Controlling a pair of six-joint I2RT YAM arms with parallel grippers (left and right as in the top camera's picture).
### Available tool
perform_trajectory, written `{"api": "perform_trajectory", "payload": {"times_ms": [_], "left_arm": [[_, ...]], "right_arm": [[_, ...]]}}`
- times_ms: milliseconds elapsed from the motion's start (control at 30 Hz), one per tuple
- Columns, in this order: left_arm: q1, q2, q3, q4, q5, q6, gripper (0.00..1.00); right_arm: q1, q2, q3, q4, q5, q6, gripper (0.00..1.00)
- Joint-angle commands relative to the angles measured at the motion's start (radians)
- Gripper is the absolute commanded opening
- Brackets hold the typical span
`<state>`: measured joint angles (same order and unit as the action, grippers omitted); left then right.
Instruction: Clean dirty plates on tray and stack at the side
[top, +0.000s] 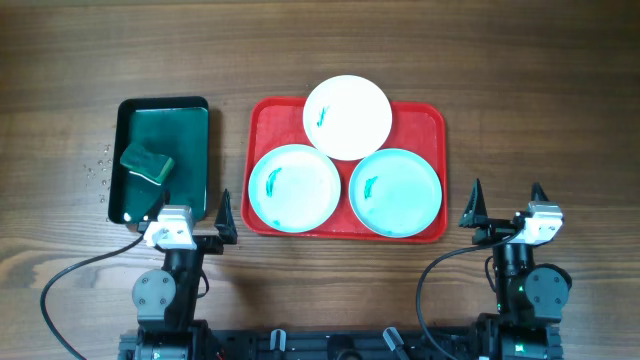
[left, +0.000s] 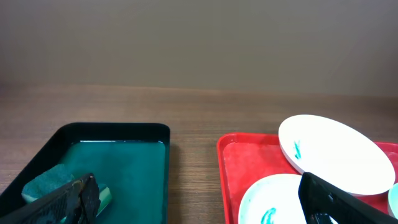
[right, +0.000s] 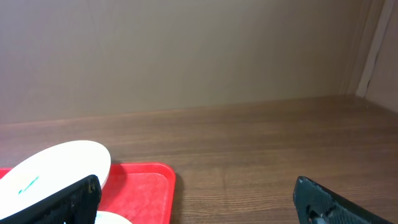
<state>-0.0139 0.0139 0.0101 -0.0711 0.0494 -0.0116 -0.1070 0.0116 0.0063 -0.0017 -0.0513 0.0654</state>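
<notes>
I see a brown wood-grain counter (top: 520, 70) carrying the red tray (top: 275, 122) near the middle, a smaller dark green tray (top: 185, 135) just to its left across a strip of bare wood, and a few tiny pale specks (top: 97, 165) farther left.

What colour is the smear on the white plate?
Teal smear on the white plate; clearest overhead.

tray (top: 262, 120): glossy red plastic | plates (top: 347, 117): smooth (teal-smeared) | table (top: 500, 60): matt wood grain
</notes>
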Motion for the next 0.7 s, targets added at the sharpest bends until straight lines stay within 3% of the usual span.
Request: {"api": "perform_trajectory", "payload": {"times_ms": [0, 67, 100, 133, 200, 267, 367, 433, 467, 500, 567, 667], "left_arm": [[-0.005, -0.007, -0.004, -0.005, -0.003, 0.016, 1.00], [-0.005, -0.007, -0.004, 0.002, 0.047, -0.030, 1.00], [-0.008, -0.007, -0.004, 0.020, 0.190, -0.151, 1.00], [-0.014, -0.007, -0.004, 0.036, 0.433, -0.333, 1.00], [-0.026, -0.007, -0.004, 0.047, 0.839, -0.576, 1.00], [-0.031, -0.007, -0.004, 0.118, 0.950, -0.639, 1.00], [-0.031, -0.007, -0.004, 0.364, 0.956, -0.749, 1.00], [-0.027, -0.007, 0.007, 0.709, 0.907, -0.795, 1.00], [-0.023, -0.007, 0.026, 0.749, 0.862, -0.798, 1.00], [-0.018, -0.005, 0.064, 0.730, 0.805, -0.792, 1.00], [0.007, 0.024, 0.178, 0.558, 0.740, -0.671, 1.00], [0.056, 0.176, 0.439, 0.043, 0.637, -0.407, 1.00]], "right_arm": [[-0.005, -0.004, -0.001, 0.002, -0.009, -0.010, 1.00], [-0.005, -0.004, -0.001, 0.002, -0.008, -0.010, 1.00], [-0.005, -0.004, -0.001, 0.002, -0.009, -0.010, 1.00], [-0.005, -0.004, -0.001, 0.002, -0.008, -0.010, 1.00], [-0.005, -0.004, -0.001, 0.002, -0.008, -0.010, 1.00], [-0.005, -0.004, -0.001, 0.002, -0.009, -0.010, 1.00], [-0.005, -0.004, -0.001, 0.002, -0.009, -0.010, 1.00], [-0.005, -0.004, -0.001, 0.002, -0.008, -0.010, 1.00], [-0.005, -0.004, -0.001, 0.002, -0.009, -0.010, 1.00], [-0.005, -0.004, -0.001, 0.002, -0.008, -0.010, 1.00], [-0.005, -0.004, -0.001, 0.002, -0.008, -0.010, 1.00], [-0.005, -0.001, -0.001, 0.003, -0.009, -0.010, 1.00]]}}
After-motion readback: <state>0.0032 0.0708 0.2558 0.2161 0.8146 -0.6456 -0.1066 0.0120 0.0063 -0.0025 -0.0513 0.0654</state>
